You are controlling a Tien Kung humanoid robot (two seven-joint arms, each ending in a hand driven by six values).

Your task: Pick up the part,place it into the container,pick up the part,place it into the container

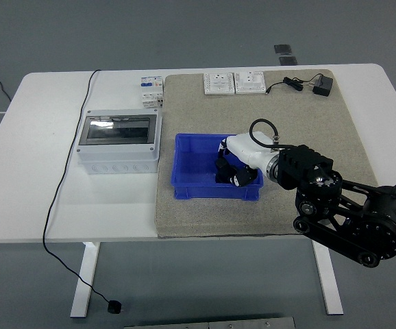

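A blue container (pixel 191 168) sits on the grey mat in the middle of the table. My right hand (pixel 229 173), on a white wrist and black arm, reaches in from the lower right. It is down inside the container's right end. The hand is dark against the bin, and what lies under it is hidden. Two white socket plates (pixel 218 83) (pixel 249 81) lie at the mat's far edge. A small circuit breaker (pixel 151 90) stands just left of the mat. My left arm does not appear.
A grey distribution box (pixel 118 142) with a clear lid stands left of the container, with a black cable (pixel 68 171) running off the table's front. A black power adapter (pixel 321 86) with its cord lies at the mat's far right.
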